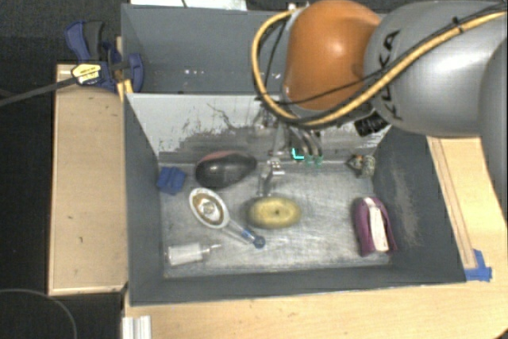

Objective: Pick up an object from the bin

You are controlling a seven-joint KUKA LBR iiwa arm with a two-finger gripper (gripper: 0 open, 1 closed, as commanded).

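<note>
We read one marking: black capitals "KUKA" (385, 52), brand name, set sideways on grey arm link (444, 75), just right of orange wrist cover (329, 52). Letters turned on their side relative to the view, and yellow cable (429, 40) passes close by them. White label (381, 233) on purple bottle-like thing (366, 228), right side of bin floor: print too small, we cannot read it. Other bin things: no writing we can make out.
</note>
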